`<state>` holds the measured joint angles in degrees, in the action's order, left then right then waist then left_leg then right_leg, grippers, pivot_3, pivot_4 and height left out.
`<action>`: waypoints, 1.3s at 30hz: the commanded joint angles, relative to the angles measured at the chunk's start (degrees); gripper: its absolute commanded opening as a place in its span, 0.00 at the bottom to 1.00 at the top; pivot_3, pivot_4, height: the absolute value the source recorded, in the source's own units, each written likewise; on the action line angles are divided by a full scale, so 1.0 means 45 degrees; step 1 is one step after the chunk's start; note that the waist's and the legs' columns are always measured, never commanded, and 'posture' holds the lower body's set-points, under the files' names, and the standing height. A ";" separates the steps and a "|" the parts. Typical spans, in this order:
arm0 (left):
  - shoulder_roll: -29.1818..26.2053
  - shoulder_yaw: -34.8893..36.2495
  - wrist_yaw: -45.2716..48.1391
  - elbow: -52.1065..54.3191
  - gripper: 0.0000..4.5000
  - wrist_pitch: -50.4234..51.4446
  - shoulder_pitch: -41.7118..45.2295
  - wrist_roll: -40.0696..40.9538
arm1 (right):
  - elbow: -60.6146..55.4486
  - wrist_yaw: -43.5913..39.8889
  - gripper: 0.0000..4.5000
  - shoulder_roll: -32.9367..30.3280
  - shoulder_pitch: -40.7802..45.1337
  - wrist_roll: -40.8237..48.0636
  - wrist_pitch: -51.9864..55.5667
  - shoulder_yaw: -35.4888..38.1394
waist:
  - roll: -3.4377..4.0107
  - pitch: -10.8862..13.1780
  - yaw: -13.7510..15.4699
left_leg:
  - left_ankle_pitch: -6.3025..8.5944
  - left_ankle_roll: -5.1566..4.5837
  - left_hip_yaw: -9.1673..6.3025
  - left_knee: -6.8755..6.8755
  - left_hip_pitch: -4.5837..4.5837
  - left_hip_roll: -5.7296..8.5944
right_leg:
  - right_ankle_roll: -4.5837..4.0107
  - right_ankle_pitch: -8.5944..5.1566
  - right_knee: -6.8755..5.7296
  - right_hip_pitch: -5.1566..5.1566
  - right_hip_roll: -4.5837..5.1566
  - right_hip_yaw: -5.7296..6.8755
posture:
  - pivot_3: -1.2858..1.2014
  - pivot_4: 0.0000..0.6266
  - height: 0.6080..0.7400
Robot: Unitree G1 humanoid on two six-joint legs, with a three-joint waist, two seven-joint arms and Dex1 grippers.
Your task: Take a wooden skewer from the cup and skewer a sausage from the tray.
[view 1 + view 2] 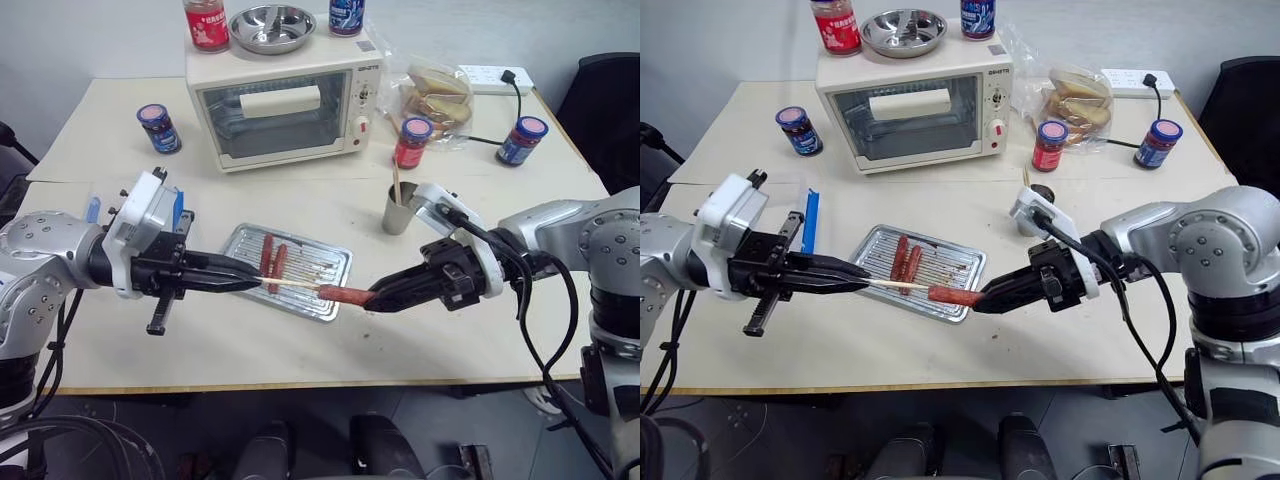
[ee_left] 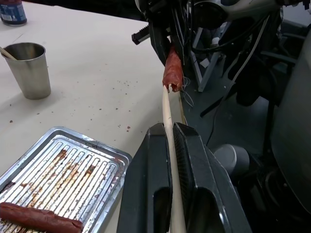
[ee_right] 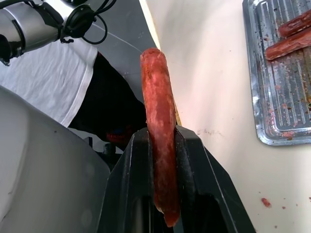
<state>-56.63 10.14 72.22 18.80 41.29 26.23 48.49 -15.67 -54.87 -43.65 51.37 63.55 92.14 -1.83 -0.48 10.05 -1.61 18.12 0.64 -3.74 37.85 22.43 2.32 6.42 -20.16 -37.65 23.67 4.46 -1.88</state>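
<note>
My left gripper (image 1: pixel 250 284) is shut on the wooden skewer (image 1: pixel 292 284), which points level toward my right arm. My right gripper (image 1: pixel 375 298) is shut on a reddish-brown sausage (image 1: pixel 340 294), held up near the front right corner of the metal tray (image 1: pixel 343 262). In the left wrist view the skewer (image 2: pixel 167 114) meets the ragged end of the sausage (image 2: pixel 172 73); how deep the tip sits is hidden. Two more sausages (image 1: pixel 272 260) lie in the tray. The cup (image 1: pixel 400 212), with a stick in it, stands behind my right gripper.
A cream toaster oven (image 1: pixel 285 100) stands behind the tray, with a steel bowl (image 1: pixel 272 27) and jars on top. Blue jars (image 1: pixel 158 127) (image 1: pixel 521 139), a red jar (image 1: pixel 412 142), a bread bag (image 1: pixel 438 95) and a power strip (image 1: pixel 495 78) are further back.
</note>
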 commanded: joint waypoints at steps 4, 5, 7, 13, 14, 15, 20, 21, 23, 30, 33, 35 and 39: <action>-0.0082 0.0116 0.0103 0.0181 0.00 -0.0054 0.0122 0.0096 | -0.0041 0.0189 0.07 0.0097 0.0344 0.0462 -0.0012 0.0472 | 0.0000 0.0000 0.0006 | 0.0000 0.0000 0.0000 0.0001 0.0000 0.0001 | 0.0000 0.0000 0.0000 0.0000 0.0000 0.0001 | 0.52 0.24 1.00; -0.0109 0.0132 0.0128 0.0150 0.00 -0.0058 0.0128 0.0087 | -0.0038 0.0199 0.07 0.0073 0.0332 0.0476 -0.0027 0.0469 | 0.0000 0.0000 0.0006 | 0.0000 0.0000 0.0000 0.0002 0.0001 0.0001 | 0.0000 0.0000 0.0000 -0.0001 0.0001 0.0001 | 0.52 0.24 1.00; -0.0153 0.0162 0.0167 0.0107 0.00 -0.0060 0.0131 0.0075 | -0.0043 0.0220 0.07 0.0014 0.0292 0.0492 -0.0060 0.0455 | 0.0000 0.0000 0.0004 | 0.0000 0.0000 0.0000 0.0002 0.0000 0.0000 | 0.0000 0.0000 -0.0001 0.0000 0.0000 0.0001 | 0.52 0.24 1.00; -0.0367 0.0283 0.0368 -0.0145 0.00 -0.0102 0.0175 -0.0021 | -0.0020 0.0211 0.07 -0.0189 0.0144 0.0393 -0.0173 0.0428 | 0.0000 0.0000 0.0004 | 0.0000 0.0000 0.0000 0.0002 0.0000 0.0000 | 0.0000 0.0000 -0.0002 0.0000 0.0000 0.0001 | 0.52 0.24 1.00; -0.0386 0.0276 0.0394 -0.0175 0.00 -0.0110 0.0190 -0.0033 | -0.0005 0.0205 0.07 -0.0199 0.0141 0.0385 -0.0184 0.0425 | 0.0000 0.0000 0.0005 | 0.0000 0.0000 0.0000 0.0002 0.0000 0.0001 | 0.0000 0.0000 -0.0002 0.0000 0.0000 0.0001 | 0.52 0.24 1.00; -0.0399 0.0270 0.0413 -0.0197 0.00 -0.0125 0.0201 -0.0048 | -0.0003 0.0201 0.07 -0.0212 0.0133 0.0380 -0.0197 0.0417 | 0.0000 0.0000 0.0005 | 0.0000 0.0000 0.0000 0.0002 0.0000 0.0001 | 0.0000 0.0000 -0.0002 0.0000 0.0000 0.0001 | 0.52 0.24 1.00; -0.0389 0.0238 0.0450 -0.0221 0.00 -0.0065 0.0283 -0.0006 | 0.0033 0.0214 0.07 -0.0212 0.0130 0.0362 -0.0254 0.0394 | 0.0000 0.0000 0.0001 | 0.0000 0.0000 0.0000 0.0002 0.0000 0.0000 | 0.0000 0.0000 -0.0002 0.0000 0.0000 0.0001 | 0.52 0.24 1.00; -0.0352 0.0216 0.0427 -0.0175 0.00 -0.0031 0.0292 0.0024 | 0.0031 0.0226 0.07 -0.0194 0.0135 0.0371 -0.0265 0.0388 | 0.0000 0.0000 0.0002 | 0.0000 0.0000 0.0000 0.0002 0.0000 0.0000 | 0.0000 0.0000 -0.0002 0.0000 0.0000 0.0001 | 0.52 0.24 1.00; -0.0292 0.0184 0.0398 -0.0108 0.00 0.0007 0.0299 0.0067 | 0.0018 0.0241 0.07 -0.0173 0.0139 0.0384 -0.0285 0.0375 | 0.0000 0.0000 0.0004 | 0.0000 0.0000 0.0000 0.0002 0.0000 0.0000 | 0.0000 0.0000 -0.0002 0.0000 0.0000 0.0001 | 0.52 0.24 1.00; -0.0189 0.0076 0.0400 -0.0072 0.00 0.0034 0.0370 0.0119 | 0.0003 0.0303 0.07 -0.0138 0.0132 0.0352 -0.0364 0.0318 | 0.0000 0.0000 0.0002 | 0.0000 0.0000 0.0000 0.0002 0.0000 0.0000 | 0.0000 0.0000 -0.0003 0.0000 0.0000 0.0001 | 0.52 0.24 1.00; -0.0208 0.0072 0.0445 -0.0139 0.00 0.0032 0.0425 0.0110 | -0.0031 0.0312 0.07 -0.0146 0.0089 0.0333 -0.0412 0.0289 | 0.0000 0.0000 0.0003 | 0.0000 0.0000 0.0000 0.0002 0.0000 0.0000 | 0.0000 0.0000 -0.0003 0.0000 0.0000 0.0001 | 0.52 0.24 1.00; -0.0201 0.0062 0.0449 -0.0158 0.00 0.0024 0.0446 0.0097 | -0.0046 0.0325 0.07 -0.0134 0.0073 0.0324 -0.0435 0.0275 | 0.0000 0.0000 0.0003 | 0.0000 0.0000 0.0000 0.0002 0.0000 0.0000 | 0.0000 0.0000 -0.0003 0.0000 0.0000 0.0001 | 0.52 0.24 1.00; -0.0121 -0.0056 0.0446 -0.0102 0.00 -0.0044 0.0396 0.0018 | -0.0032 0.0416 0.07 0.0023 0.0176 0.0405 -0.0407 0.0313 | 0.0000 0.0000 0.0002 | 0.0000 0.0000 0.0000 0.0002 0.0000 0.0000 | 0.0000 0.0000 -0.0003 0.0000 0.0000 0.0001 | 0.52 0.24 1.00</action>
<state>-57.28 9.99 73.92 17.50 41.33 27.11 48.21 -15.20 -52.99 -43.69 51.46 64.50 91.07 -1.83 -0.48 10.05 -1.60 18.12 0.64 -3.74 37.86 22.43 2.32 6.42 -20.16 -37.67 23.67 4.46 -1.88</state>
